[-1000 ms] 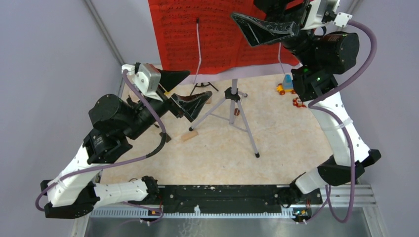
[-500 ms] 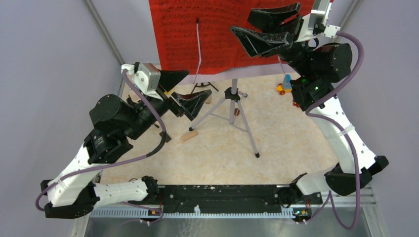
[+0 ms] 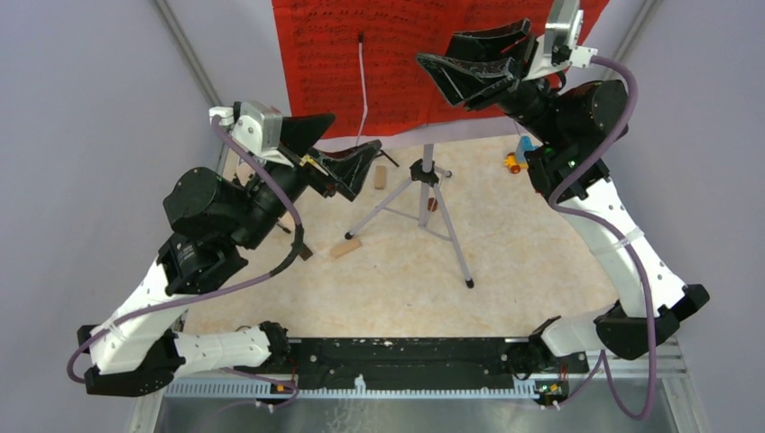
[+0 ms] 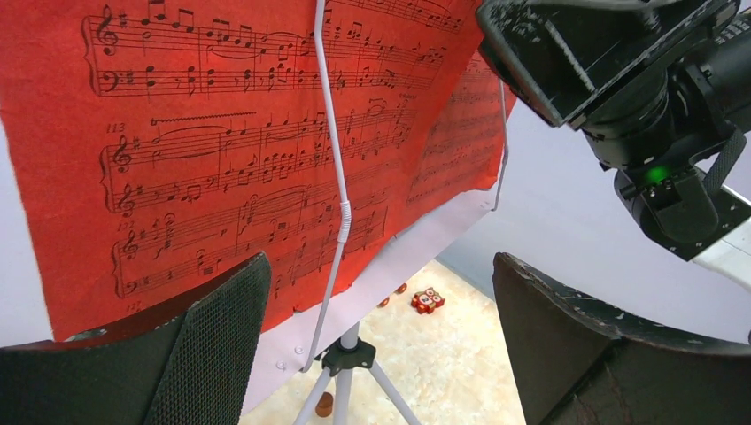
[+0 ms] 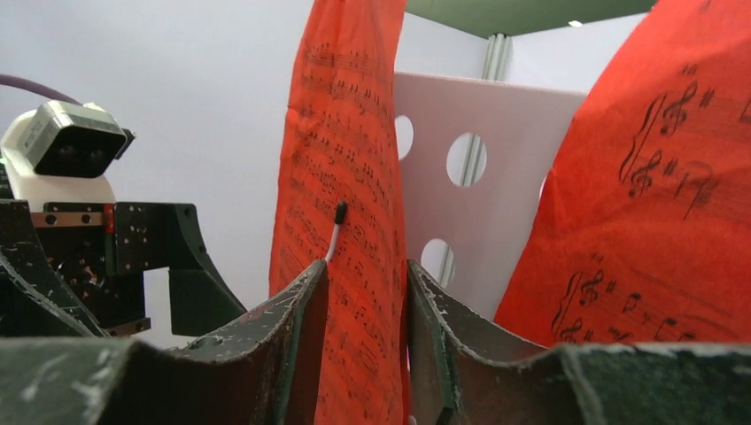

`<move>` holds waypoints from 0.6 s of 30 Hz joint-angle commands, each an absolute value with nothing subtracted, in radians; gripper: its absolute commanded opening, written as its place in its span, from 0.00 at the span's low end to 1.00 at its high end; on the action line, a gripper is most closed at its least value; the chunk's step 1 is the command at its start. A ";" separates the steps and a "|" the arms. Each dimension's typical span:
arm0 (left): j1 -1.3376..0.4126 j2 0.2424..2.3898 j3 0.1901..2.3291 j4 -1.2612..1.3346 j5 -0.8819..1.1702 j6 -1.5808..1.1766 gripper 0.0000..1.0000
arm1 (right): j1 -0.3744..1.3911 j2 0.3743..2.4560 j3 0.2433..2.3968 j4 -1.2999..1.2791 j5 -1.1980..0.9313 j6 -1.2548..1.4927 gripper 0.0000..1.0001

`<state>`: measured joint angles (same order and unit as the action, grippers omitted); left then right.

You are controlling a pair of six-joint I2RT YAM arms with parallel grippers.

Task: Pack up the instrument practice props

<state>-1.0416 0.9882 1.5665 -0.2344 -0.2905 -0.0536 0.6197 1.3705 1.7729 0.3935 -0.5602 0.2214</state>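
Observation:
The white perforated music desk [image 5: 496, 204] stands on tall silver tripod legs [image 3: 424, 207] at the table's middle back. Red sheet-music pages [image 3: 361, 54] lie on it under a white wire holder [image 4: 332, 159]. My right gripper [image 3: 478, 59] is high at the pages' right side. In the right wrist view its jaws [image 5: 367, 270] stand slightly apart with one red page [image 5: 363, 177] hanging beyond them. My left gripper [image 3: 338, 153] is wide open and empty, just left of the tripod hub [image 4: 348, 354] and below the pages [image 4: 221, 159]. Microphones are out of view.
A tan wooden block [image 3: 345, 248] lies near the left tripod leg, another [image 3: 380, 174] by the hub. A small colourful toy car [image 3: 519, 158] sits at the back right under my right arm. A red owl toy [image 4: 428, 299] lies to the right of the stand.
My right gripper has swung left and lower in front of the pages. My left gripper has risen and moved back toward the stand.

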 commanded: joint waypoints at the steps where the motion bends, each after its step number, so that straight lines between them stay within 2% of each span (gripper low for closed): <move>1: -1.044 1.007 1.603 -0.175 -0.315 -0.045 0.98 | 0.630 1.345 1.739 0.390 -0.538 0.198 0.37; 13: -1.044 1.040 1.603 -0.096 -0.403 -0.008 0.95 | 0.630 1.307 1.633 0.405 -0.554 0.225 0.32; 18: -1.044 1.063 1.618 -0.071 -0.412 0.020 0.93 | 0.630 1.297 1.618 0.411 -0.554 0.240 0.23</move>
<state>-1.0416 1.0454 1.5761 -0.1471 -0.3889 -0.0193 0.6216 1.3304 1.6234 0.3809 -0.5507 0.2199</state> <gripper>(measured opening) 0.942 0.263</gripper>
